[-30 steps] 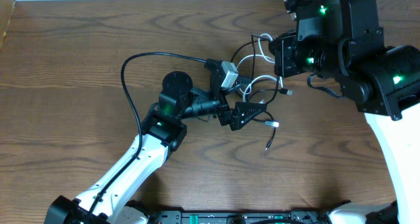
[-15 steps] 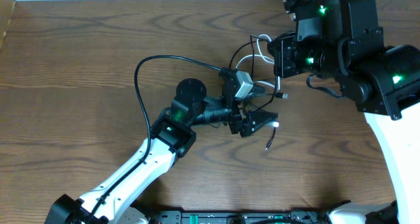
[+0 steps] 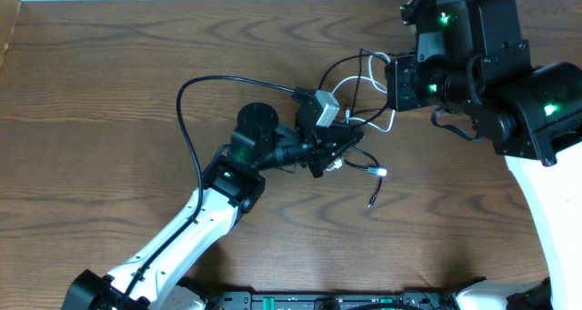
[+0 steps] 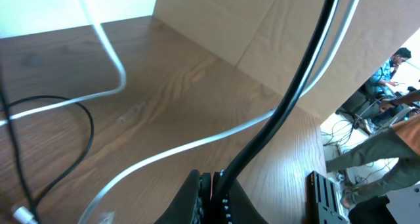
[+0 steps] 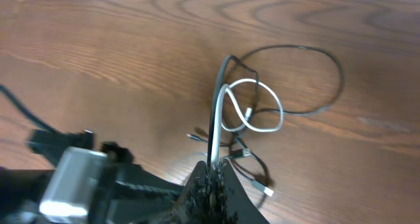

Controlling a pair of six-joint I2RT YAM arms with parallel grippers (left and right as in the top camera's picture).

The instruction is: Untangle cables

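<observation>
Cables (image 3: 362,121) near table (image 3: 109,92) middle; wide wood leftward.

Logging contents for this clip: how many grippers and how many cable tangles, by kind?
Grippers: 2, left gripper and right gripper
Tangles of cables: 1, white and black cords mixed, separate cords uncountable
Total: 3

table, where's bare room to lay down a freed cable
Bare wood: the table left of the left arm's cord loop; also the near strip between left arm and right arm. Crowded: the cables between left end effector and right end effector.
</observation>
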